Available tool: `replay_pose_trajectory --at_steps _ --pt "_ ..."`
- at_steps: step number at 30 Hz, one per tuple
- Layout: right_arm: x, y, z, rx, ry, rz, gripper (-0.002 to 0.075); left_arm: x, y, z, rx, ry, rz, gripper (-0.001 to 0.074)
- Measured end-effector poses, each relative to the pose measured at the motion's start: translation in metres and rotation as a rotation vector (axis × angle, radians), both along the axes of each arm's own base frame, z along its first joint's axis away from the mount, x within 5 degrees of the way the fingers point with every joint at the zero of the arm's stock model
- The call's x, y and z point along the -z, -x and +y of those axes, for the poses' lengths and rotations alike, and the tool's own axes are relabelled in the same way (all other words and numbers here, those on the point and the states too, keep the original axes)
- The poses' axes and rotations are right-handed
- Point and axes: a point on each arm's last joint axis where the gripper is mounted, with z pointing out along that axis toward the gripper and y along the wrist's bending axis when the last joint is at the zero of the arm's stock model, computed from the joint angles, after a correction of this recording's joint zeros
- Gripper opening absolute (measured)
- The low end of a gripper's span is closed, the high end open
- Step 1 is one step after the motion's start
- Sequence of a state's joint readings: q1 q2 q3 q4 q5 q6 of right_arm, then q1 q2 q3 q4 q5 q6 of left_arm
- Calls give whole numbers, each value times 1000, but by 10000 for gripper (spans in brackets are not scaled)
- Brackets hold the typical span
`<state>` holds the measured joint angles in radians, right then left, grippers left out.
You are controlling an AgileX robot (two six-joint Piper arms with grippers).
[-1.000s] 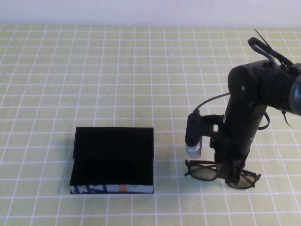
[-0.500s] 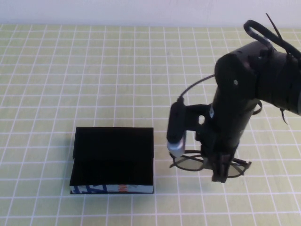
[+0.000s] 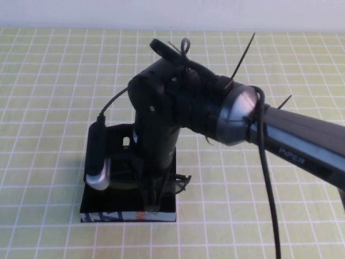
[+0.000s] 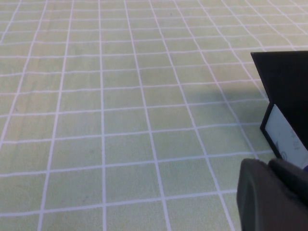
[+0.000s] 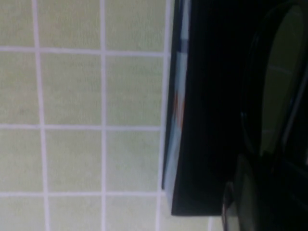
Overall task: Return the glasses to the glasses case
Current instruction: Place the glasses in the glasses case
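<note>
The right gripper (image 3: 152, 200) hangs over the open glasses case (image 3: 91, 208), fingers clamped together on the glasses (image 5: 284, 72). In the high view one lens end of the glasses shows, jutting past the case's right edge, and the other lens shows faintly over the case; the wrist view shows one lens above the case's black interior. Whether the frame touches the lining cannot be told, since the arm covers most of the tray.

Risks, as judged from this position:
- The protruding end could catch on the case's right wall if the pair is lowered as it sits, leaving the glasses tilted on the rim instead of seated.
- An early release from above could let the pair tip out over the patterned front edge (image 5: 174, 115).
- Downward pressure on the light case could shift it on the checked tablecloth (image 3: 259, 216).

Contents: the case appears otherwise empty, though much of it is hidden.

The left gripper (image 4: 272, 195) sits parked outside the high view; its finger state cannot be told.
</note>
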<state>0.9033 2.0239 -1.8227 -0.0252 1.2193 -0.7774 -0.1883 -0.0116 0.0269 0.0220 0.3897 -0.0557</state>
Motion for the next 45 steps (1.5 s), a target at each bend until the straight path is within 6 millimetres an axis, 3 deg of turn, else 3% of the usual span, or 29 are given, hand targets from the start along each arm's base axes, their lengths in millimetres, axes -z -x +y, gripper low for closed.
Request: replay_pose_trajectory --at_steps 9,26,36,45 --pt "-2 7 23 -47 -23 -21 4 0 0 0 0 0 0 -4" --pt "30 3 32 -44 21 36 4 0 0 0 0 0 0 -4" --pt "25 -2 39 -1 -11 28 4 0 0 0 0 0 0 -4" --pt "33 -2 37 -2 18 34 4 0 0 0 0 0 0 -4"
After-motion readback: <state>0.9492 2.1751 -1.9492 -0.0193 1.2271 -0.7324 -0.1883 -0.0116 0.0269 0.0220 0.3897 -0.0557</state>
